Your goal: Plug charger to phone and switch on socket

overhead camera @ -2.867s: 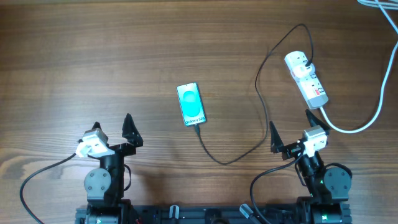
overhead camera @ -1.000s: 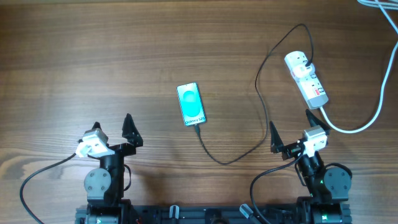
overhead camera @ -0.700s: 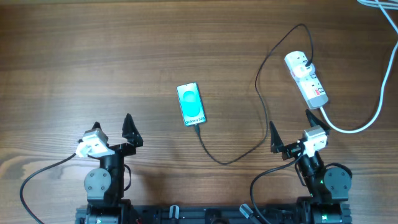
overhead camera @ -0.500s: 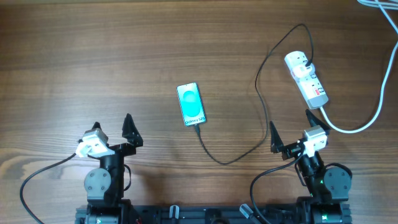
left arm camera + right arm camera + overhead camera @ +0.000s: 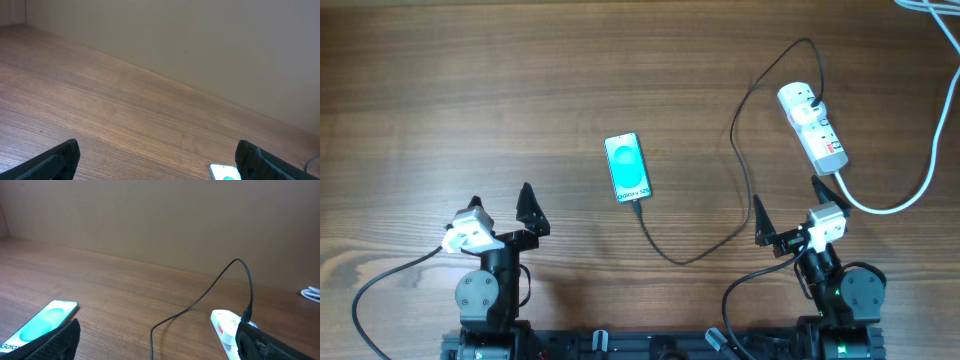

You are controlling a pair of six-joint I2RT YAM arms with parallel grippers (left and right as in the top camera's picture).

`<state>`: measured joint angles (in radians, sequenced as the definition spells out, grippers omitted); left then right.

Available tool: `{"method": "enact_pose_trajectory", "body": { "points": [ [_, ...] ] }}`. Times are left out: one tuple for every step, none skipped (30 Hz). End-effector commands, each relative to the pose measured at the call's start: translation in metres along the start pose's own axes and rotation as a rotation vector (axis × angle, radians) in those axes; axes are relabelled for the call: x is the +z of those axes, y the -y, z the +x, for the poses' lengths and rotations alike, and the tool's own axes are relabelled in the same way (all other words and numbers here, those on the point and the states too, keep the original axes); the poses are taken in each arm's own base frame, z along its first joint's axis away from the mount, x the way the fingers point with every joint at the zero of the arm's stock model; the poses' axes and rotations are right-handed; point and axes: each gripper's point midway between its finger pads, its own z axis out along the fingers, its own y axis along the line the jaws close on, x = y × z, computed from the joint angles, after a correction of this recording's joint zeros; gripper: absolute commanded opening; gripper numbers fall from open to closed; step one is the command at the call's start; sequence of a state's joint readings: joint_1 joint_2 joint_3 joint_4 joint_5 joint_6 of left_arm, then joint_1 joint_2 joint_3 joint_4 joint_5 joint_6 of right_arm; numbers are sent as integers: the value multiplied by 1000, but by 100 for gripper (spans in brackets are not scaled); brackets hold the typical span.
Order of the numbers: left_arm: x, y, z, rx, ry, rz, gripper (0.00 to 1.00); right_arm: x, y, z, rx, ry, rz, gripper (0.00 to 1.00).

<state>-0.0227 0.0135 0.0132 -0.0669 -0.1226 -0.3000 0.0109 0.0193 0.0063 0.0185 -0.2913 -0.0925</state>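
The phone (image 5: 627, 167) lies face up mid-table, its teal screen lit. The charger's thin black cable (image 5: 737, 135) runs from the phone's near edge, loops right, and rises to a plug in the white socket (image 5: 812, 127) at the far right. My left gripper (image 5: 500, 200) is open, near the table's front edge and left of the phone. My right gripper (image 5: 787, 205) is open too, just in front of the socket. The left wrist view catches a corner of the phone (image 5: 225, 171) by the right finger. The right wrist view shows the phone (image 5: 42, 320), cable (image 5: 200, 300) and socket (image 5: 227, 325).
The socket's thick white lead (image 5: 910, 200) curves off to the right table edge, and more white lead (image 5: 920, 8) lies in the far right corner. A plain wall (image 5: 160, 215) stands behind the wooden table (image 5: 470, 90).
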Motion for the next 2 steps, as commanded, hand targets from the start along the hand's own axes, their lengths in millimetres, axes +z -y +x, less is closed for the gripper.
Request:
{"method": "enact_pose_trajectory", "body": {
  "points": [
    [0, -3, 0, 15, 9, -10, 100, -1, 0, -4, -17, 17, 3, 100],
    [0, -3, 0, 15, 9, -10, 100, -1, 0, -4, -17, 17, 3, 100]
  ]
}}
